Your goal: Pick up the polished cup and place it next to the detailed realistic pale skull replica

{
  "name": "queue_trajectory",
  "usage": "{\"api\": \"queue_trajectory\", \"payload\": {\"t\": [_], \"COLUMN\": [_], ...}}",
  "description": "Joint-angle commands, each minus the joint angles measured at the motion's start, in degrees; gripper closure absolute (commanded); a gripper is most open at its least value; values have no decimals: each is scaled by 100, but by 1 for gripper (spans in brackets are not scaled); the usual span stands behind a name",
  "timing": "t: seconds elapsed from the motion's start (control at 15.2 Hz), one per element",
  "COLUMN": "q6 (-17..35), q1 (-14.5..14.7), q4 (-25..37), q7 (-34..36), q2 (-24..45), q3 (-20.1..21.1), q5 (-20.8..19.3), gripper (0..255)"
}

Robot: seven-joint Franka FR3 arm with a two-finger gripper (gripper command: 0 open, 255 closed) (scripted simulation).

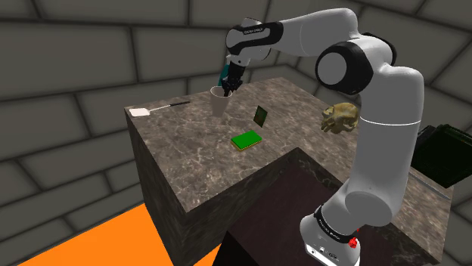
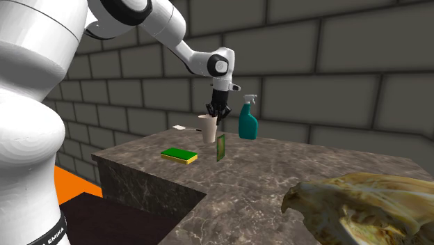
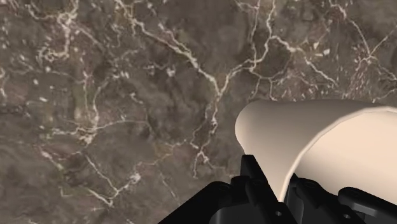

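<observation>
Hand [image 2: 217, 116] clasps cup [image 2: 209, 131] rim, one fingertip hidden inside; skull [image 2: 362, 205] cut off.

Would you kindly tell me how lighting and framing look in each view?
Shoulder view: dim, even light, no glare on the cup. Second exterior view: the skull looms large, cropped at the lower right. Wrist view: the cup, close up, runs off the edge.

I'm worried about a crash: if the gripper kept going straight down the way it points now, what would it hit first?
The cup. The gripper points down, its fingers clasping the cup's wall at the rim, so it would likely press the cup into the marbled tabletop beneath.
</observation>
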Motion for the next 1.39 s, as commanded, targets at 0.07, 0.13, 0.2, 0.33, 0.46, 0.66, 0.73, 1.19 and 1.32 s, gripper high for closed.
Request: {"api": "queue_trajectory", "payload": {"t": [0.07, 0.13, 0.2, 0.33, 0.46, 0.66, 0.73, 1.19, 1.32], "q6": [-164, -228, -292, -422, -555, -758, -828, -1331, -1481], "q1": [0, 0, 0, -2, -5, -11, -14, -43, -54], "q4": [87, 130, 175, 269, 370, 534, 593, 1060, 1214], "q7": [37, 52, 67, 97, 126, 169, 183, 279, 306], "q2": [-81, -104, -126, -166, -201, -245, -257, -304, -304], "q3": [-16, -21, -25, -33, -40, -50, -53, -69, -72], "q5": [-33, -44, -55, -75, -94, -118, -126, -165, -172], "gripper": [255, 255, 255, 255, 255, 255, 255, 255, 255]}}
